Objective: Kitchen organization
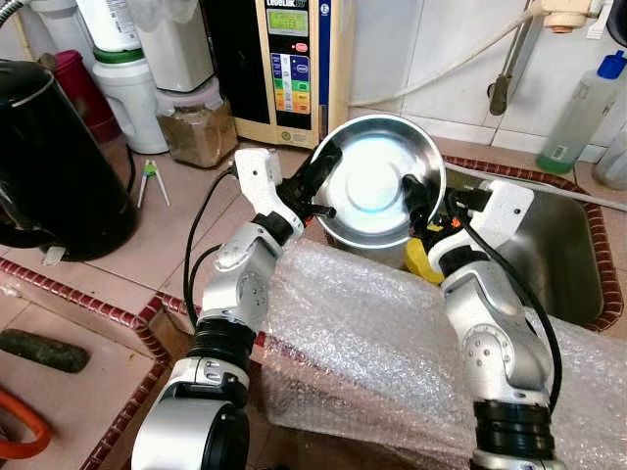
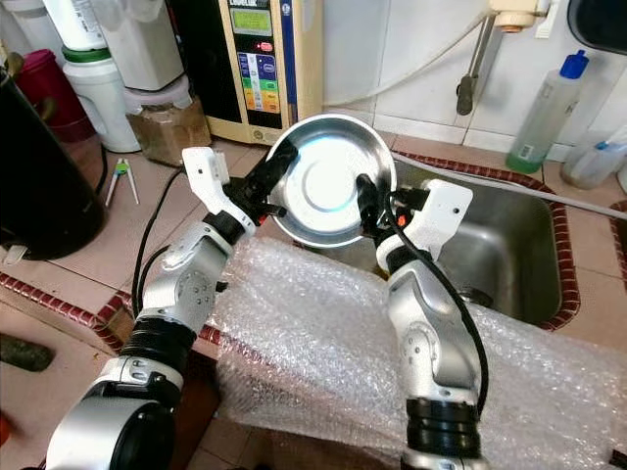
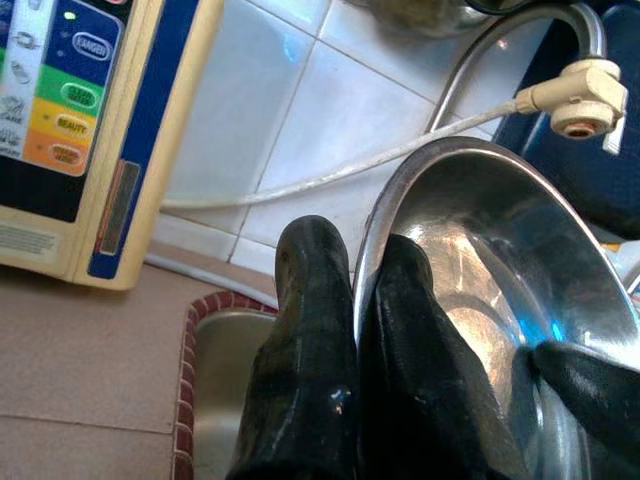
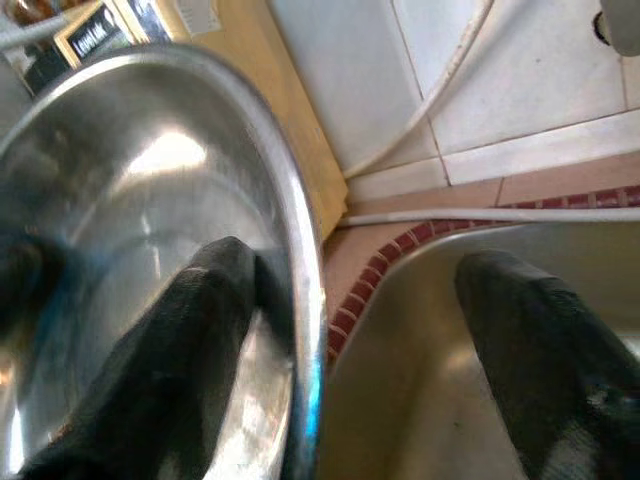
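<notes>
we found the bowl [image 1: 370,181] stiff, light, slick steel. left gripper [image 1: 315,188] pinched its rim; right gripper [image 4: 350,330] stood agape astride the far rim.

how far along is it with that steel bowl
Done: the steel bowl is lifted, tilted above the sink. In hand: left gripper pinches its rim; right gripper straddles the opposite rim, fingers apart. Left: setting it down somewhere; where is unclear.

A shiny silver steel bowl [image 1: 372,183] reflects pale blue. Clear bubble wrap [image 1: 382,343] shows dotted texture. The counter [image 1: 186,211] is beige tile edged in red-brown mosaic. The kettle [image 1: 49,166] is black; the bottle [image 1: 585,110] is blue-capped.
</notes>
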{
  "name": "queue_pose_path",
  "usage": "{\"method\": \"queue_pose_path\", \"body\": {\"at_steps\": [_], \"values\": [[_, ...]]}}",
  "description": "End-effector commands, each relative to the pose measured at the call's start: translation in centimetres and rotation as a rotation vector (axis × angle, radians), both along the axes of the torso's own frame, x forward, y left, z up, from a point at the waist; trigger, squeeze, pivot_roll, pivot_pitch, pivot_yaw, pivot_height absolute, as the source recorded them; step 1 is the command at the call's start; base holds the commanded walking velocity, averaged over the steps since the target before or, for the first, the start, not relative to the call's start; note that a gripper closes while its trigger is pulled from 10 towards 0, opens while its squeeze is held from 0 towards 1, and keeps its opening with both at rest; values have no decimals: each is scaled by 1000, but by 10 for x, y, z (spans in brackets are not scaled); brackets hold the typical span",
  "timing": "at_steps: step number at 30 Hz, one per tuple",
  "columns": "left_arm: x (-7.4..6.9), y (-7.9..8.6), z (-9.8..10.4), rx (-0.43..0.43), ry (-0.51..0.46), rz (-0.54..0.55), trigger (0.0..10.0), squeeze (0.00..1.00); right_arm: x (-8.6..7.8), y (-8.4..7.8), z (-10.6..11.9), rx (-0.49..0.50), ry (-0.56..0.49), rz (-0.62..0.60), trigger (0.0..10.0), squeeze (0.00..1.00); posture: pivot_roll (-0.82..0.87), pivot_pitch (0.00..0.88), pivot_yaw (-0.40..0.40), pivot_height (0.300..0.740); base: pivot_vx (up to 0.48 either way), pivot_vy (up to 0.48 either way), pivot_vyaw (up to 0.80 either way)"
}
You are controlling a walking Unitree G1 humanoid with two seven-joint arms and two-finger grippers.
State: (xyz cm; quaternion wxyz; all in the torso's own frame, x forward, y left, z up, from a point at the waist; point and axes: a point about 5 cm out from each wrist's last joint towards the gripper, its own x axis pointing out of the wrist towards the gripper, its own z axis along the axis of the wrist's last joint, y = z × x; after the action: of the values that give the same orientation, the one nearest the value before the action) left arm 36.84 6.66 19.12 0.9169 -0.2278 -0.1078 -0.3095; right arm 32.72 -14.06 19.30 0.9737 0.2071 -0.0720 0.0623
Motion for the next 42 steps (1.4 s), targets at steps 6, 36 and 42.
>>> {"method": "queue_pose_path", "body": {"at_steps": [6,36,42], "values": [[-3,-1,5,2,-19,-22,0,0,11,1,6,95,26,-20,0,0,-72,23,75,740,0,0,0],[-13,-3,-17,113,53,-15,10000,0,6,-23,-31,117,234,-149,0,0,-66,24,68,740,0,0,0],[-18,-7,-22,152,55,-73,10000,1000,8,-28,-32,110,251,-194,0,0,-65,18,70,740,0,0,0]]}}
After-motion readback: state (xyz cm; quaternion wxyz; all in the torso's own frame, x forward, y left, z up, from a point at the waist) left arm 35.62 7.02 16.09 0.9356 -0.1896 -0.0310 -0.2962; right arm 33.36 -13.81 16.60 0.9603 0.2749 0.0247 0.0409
